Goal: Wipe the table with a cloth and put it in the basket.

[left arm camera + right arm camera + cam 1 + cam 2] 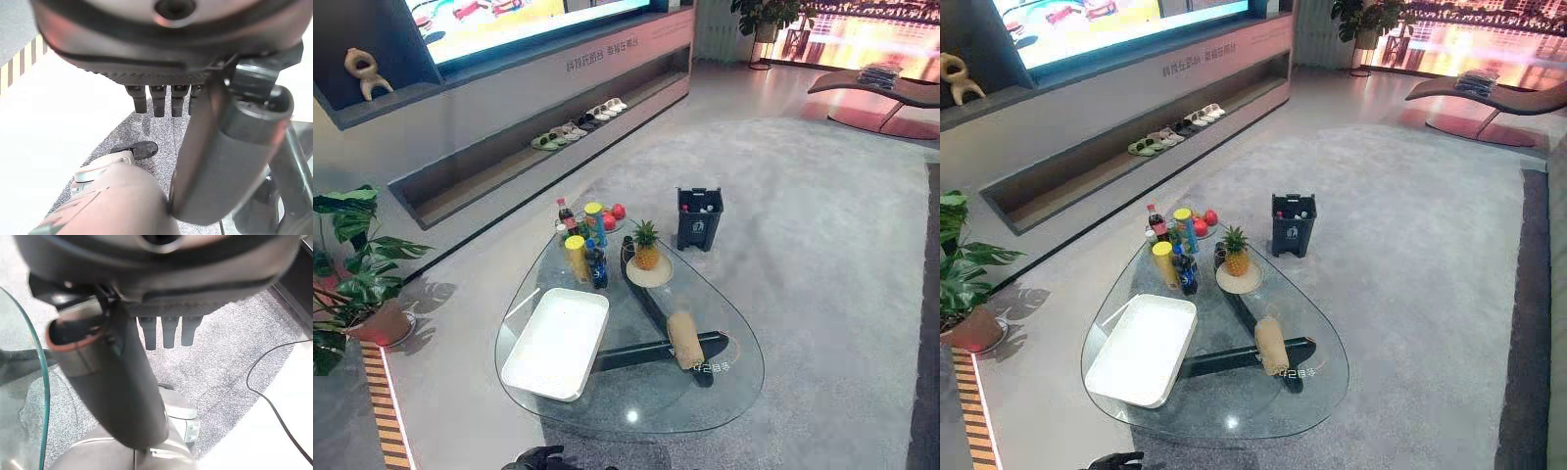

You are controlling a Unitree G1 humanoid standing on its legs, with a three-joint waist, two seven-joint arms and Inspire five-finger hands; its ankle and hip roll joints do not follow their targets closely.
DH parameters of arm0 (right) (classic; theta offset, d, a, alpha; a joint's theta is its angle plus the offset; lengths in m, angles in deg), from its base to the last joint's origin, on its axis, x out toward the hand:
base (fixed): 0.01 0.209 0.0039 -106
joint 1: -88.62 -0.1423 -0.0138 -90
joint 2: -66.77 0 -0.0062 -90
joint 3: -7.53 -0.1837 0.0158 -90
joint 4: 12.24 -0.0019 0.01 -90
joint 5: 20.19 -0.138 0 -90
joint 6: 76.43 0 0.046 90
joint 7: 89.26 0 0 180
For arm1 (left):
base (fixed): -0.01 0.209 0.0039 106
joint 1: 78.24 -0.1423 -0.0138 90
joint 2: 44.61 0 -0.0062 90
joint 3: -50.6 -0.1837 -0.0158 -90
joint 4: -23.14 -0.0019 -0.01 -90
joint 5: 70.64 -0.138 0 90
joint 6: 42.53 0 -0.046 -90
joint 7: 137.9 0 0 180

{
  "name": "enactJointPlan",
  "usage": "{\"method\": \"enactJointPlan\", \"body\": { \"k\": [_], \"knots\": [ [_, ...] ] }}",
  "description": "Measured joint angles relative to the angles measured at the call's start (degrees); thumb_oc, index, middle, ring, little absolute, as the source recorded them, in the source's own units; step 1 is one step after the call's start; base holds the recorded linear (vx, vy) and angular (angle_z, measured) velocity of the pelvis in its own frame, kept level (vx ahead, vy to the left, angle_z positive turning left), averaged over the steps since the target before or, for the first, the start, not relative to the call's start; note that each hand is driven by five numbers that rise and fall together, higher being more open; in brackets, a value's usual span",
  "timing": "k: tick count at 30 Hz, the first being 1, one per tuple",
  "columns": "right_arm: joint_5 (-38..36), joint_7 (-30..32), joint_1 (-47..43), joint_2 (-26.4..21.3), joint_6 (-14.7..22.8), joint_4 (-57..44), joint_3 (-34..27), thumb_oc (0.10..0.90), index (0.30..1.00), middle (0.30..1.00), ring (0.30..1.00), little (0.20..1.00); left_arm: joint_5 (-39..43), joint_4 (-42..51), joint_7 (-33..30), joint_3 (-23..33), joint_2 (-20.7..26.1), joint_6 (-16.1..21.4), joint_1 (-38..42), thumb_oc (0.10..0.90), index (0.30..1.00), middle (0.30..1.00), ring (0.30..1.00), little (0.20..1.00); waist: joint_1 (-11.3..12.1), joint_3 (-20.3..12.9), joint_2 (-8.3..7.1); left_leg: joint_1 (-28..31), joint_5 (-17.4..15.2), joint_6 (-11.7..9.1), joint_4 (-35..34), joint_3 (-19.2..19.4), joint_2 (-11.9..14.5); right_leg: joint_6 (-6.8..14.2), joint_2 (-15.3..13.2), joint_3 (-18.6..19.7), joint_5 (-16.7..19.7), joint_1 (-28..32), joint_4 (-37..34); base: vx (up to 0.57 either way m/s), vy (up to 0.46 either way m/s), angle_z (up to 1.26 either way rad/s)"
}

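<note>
Tan cloth roll (684, 339) lower centre, right of white basket (540, 388) — left hand (159, 100), right hand (168, 333) straight-fingered, empty.

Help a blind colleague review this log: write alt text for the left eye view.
A rolled beige cloth lies on a rounded glass coffee table, right of a white rectangular basket. Behind them stand bottles, red apples and a pineapple on a round plate; a dark bin stands on the grey carpet beyond.
</note>
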Motion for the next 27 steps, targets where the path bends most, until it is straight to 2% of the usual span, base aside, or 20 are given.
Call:
{"method": "enactJointPlan", "body": {
  "k": [27],
  "knots": [
    [-0.01,-0.01,0.04,0.08,-0.01,-0.06,0.22,0.800,0.900,0.900,0.900,0.900,0.00,-0.12,-0.05,0.03,0.00,0.06,-0.16,0.800,0.900,0.900,0.900,0.900,0.05,-0.69,-0.45,-0.12,-0.01,0.00,-0.01,0.00,0.01,-0.11,0.00,0.00,-0.05,-0.14,0.00,-0.01,-0.003,-0.02]
  ]
}}
